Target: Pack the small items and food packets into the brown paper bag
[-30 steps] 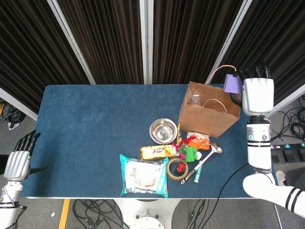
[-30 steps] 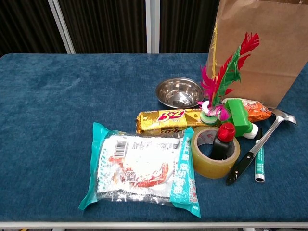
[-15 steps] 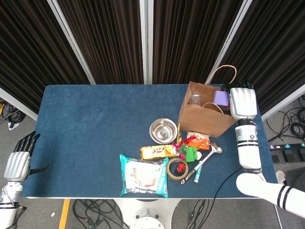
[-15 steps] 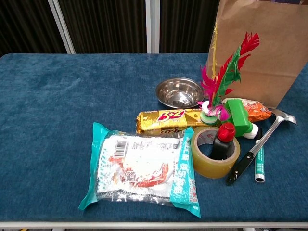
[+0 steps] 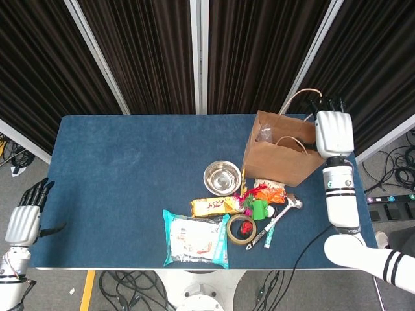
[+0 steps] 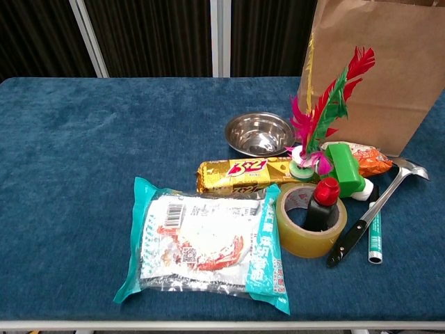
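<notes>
Beside right edge of brown paper bag [image 5: 283, 159]: right hand [image 5: 333, 133] raised, back to camera, fingers extended upward, empty. Off table's [image 5: 123, 181] left edge: left hand [image 5: 26, 217] low, fingers straight, holding nothing.

Right hand [image 5: 333, 133] beside paper bag [image 5: 280, 157]

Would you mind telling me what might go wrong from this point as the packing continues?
The right hand sits against the brown paper bag rim by its handle; pulling away could snag the handle and tip the bag. The remaining items lie crowded: a small red-capped bottle stands inside the tape roll, beside the feather shuttlecock, so grasping one may knock or drag its neighbours.
</notes>
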`<act>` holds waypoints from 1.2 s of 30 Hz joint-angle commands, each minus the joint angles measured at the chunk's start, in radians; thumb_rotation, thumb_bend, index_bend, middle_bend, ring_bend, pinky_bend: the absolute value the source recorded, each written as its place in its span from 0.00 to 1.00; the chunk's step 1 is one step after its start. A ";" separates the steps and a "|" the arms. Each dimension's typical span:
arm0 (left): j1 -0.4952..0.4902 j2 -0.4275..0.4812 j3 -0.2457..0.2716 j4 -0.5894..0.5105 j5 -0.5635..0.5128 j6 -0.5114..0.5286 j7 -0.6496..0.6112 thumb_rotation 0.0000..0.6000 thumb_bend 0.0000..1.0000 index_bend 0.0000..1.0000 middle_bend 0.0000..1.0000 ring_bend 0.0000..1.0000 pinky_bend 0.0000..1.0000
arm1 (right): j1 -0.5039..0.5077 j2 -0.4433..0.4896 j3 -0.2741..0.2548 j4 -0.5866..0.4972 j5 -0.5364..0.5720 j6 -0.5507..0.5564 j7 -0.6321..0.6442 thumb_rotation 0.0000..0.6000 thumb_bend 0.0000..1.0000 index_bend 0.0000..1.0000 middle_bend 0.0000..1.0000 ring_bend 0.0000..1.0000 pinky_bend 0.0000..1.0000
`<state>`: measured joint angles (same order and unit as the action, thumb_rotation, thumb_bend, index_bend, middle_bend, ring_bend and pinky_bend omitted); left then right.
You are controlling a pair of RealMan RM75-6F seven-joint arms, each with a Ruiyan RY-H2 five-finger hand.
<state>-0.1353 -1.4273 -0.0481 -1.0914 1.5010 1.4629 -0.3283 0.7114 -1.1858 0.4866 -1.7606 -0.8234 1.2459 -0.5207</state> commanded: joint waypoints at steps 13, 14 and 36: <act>-0.011 0.001 -0.002 -0.026 0.001 -0.011 0.023 1.00 0.13 0.08 0.06 0.00 0.12 | -0.172 0.152 -0.063 -0.304 -0.440 0.299 0.086 1.00 0.00 0.26 0.38 0.17 0.06; -0.011 0.002 -0.001 -0.028 0.001 -0.011 0.024 1.00 0.13 0.08 0.06 0.00 0.12 | -0.197 0.163 -0.100 -0.326 -0.473 0.297 0.092 1.00 0.00 0.26 0.38 0.17 0.07; -0.001 0.004 -0.010 -0.031 -0.009 0.008 0.027 1.00 0.13 0.08 0.06 0.00 0.12 | -0.441 -0.012 -0.516 -0.098 -0.630 0.091 0.207 1.00 0.00 0.27 0.40 0.18 0.11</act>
<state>-0.1375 -1.4238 -0.0567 -1.1227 1.4926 1.4700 -0.3006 0.2498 -1.1449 -0.0461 -1.9188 -1.4954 1.3922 -0.3313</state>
